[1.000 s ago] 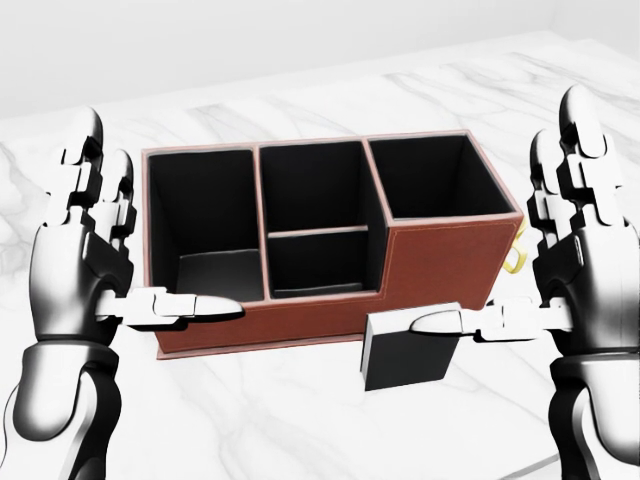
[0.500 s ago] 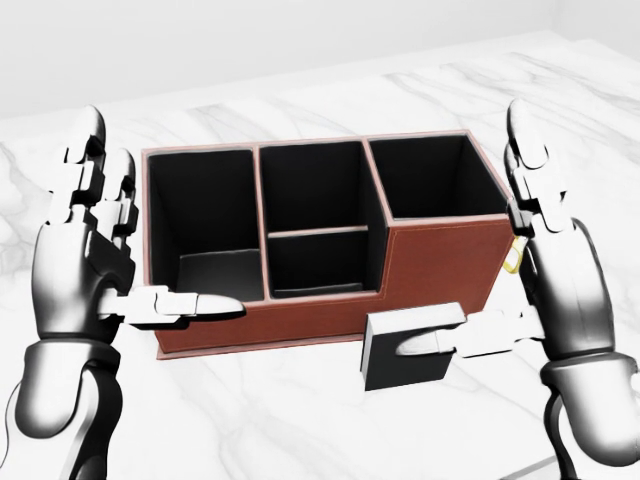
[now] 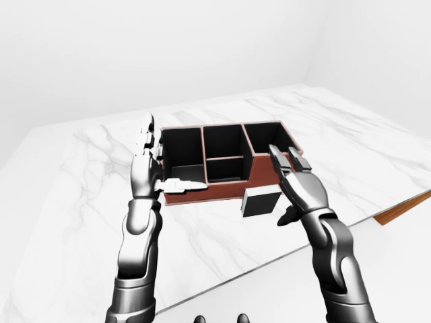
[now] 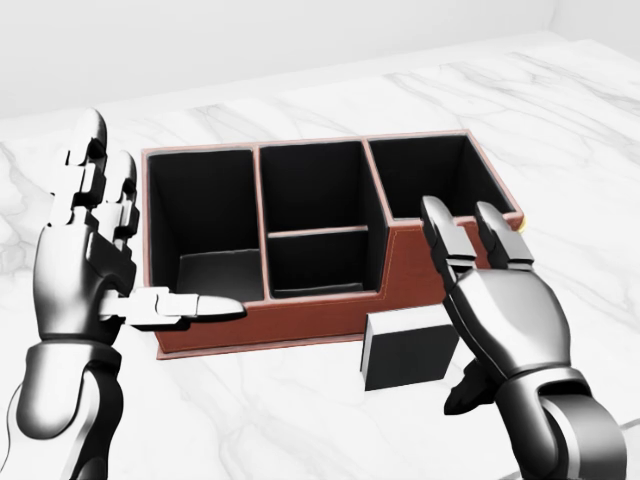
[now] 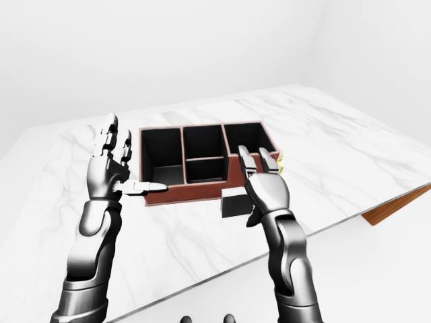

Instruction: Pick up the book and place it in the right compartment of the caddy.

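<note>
A small black book (image 4: 408,348) lies on the marble table against the near wall of the brown caddy (image 4: 330,315). The caddy has black compartments; its right compartment (image 4: 437,178) is empty. My right hand (image 4: 490,300) is open, palm down, just right of the book, its thumb (image 4: 466,385) beside the book's right edge. My left hand (image 4: 100,260) is open and upright at the caddy's left end, its thumb (image 4: 190,306) pointing across the caddy's near wall.
The white marble table (image 3: 81,202) spreads around the caddy; its near edge (image 3: 269,262) runs diagonally in the left-eye view. A brown board end (image 3: 404,208) shows at the right below the table edge. A small yellow thing (image 5: 279,159) peeks out by the caddy's right end.
My right hand has turned from upright to palm down and moved left and inward, close beside the book. The left hand, book and caddy have not moved.
</note>
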{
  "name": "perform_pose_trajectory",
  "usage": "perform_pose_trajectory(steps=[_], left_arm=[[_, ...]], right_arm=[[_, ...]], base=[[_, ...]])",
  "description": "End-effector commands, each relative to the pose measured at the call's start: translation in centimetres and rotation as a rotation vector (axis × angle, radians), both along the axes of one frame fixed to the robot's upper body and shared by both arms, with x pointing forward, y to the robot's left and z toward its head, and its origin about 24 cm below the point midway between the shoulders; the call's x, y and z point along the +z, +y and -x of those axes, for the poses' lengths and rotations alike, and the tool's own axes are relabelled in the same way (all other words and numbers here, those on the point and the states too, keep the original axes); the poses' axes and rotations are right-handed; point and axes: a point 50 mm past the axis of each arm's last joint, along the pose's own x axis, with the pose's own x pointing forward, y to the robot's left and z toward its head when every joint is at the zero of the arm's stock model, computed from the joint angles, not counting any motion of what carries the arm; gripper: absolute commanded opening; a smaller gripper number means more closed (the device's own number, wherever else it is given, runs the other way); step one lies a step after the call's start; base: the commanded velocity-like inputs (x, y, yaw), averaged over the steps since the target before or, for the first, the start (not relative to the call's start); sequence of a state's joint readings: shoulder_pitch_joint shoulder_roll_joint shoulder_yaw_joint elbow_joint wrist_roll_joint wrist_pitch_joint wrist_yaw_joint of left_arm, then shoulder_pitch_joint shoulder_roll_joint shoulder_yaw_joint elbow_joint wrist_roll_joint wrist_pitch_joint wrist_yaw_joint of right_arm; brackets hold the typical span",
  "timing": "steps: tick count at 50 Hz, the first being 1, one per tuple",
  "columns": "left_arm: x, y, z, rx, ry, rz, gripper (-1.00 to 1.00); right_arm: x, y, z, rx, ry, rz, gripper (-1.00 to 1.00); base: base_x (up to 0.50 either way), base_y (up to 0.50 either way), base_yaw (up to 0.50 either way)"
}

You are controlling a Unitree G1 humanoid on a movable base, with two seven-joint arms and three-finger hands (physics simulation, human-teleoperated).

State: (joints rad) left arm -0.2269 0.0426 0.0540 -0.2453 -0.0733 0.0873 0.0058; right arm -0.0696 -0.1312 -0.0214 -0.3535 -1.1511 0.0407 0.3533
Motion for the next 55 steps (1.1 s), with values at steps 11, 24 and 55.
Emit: perform_pose_trajectory(steps=[11, 24, 55], left_arm=[[-0.3, -0.1, 0.2, -0.001, 0.011, 0.002, 1.0], [-0.5, -0.1, 0.3, -0.001, 0.016, 0.0, 1.0], [-0.5, 0.0, 0.3, 0.001, 0.017, 0.001, 1.0]], right_arm=[[-3.2, 3.5, -3.0, 0.032, 0.087, 0.226, 1.0], [-4.0, 5.1, -5.6, 0.043, 0.134, 0.224, 1.0], [-5.8, 3.7, -2.6, 0.006, 0.189, 0.22, 1.0]], base=[[0.0, 0.0, 0.0], [0.0, 0.0, 0.0], [0.0, 0.0, 0.0]])
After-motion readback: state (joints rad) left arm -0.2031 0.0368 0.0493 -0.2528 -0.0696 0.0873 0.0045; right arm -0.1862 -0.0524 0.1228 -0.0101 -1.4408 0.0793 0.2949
